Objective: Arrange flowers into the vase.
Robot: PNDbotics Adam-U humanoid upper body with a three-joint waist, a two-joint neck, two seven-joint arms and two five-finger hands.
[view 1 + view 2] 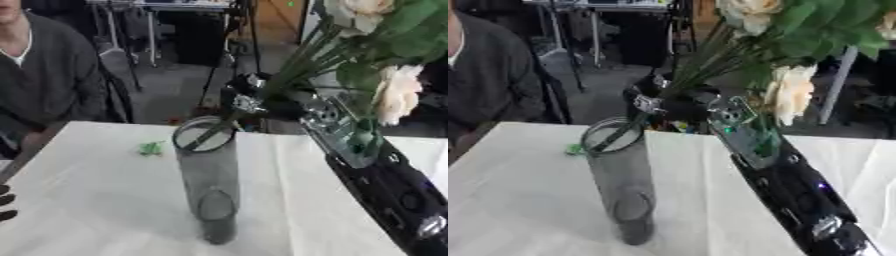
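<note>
Left eye view: right robot hand [249, 100] clamped on the flowers [385, 60], stem tips just inside the vase [208, 175] mid-counter [87, 200]. Best lowered straight, slowly, without tipping the vase

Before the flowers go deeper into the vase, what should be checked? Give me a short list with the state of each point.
1. Vase stands upright on the table: ok.
2. Stem ends are inside the vase mouth: ok, the tips sit just within the rim.
3. Right hand holds the flowers by the stems: ok.
4. Stems in line with the vase: not ok, they lean steeply toward upper right.
5. Left hand away from the vase: ok, at the left edge.
6. Small green piece away from the vase base: ok.
</note>
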